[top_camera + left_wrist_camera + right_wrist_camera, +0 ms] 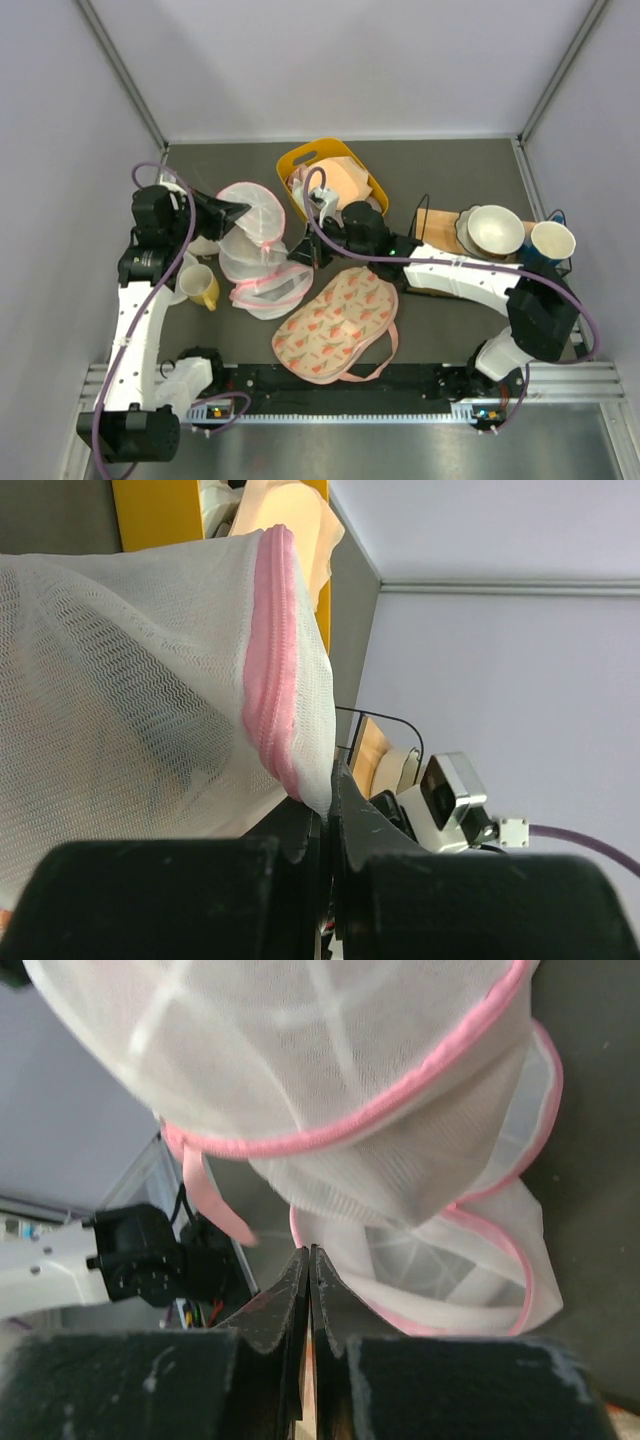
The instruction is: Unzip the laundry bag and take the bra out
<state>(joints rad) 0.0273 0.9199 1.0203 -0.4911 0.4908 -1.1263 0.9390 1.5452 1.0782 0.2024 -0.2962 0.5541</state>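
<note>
Nearest the arm bases, a cream printed pouch (335, 320) lies flat on the surface (440, 170), with a yellow mug (203, 287) to its left. Just beyond them sits the laundry bag (262, 235), its mesh domes spread apart. The left hand (325, 805) is clamped on its pink zipper edge. The right hand (308, 1255) has its fingers pressed together just beside the bag, with nothing clearly between them. Farther back stands a yellow basket (300, 158).
</note>
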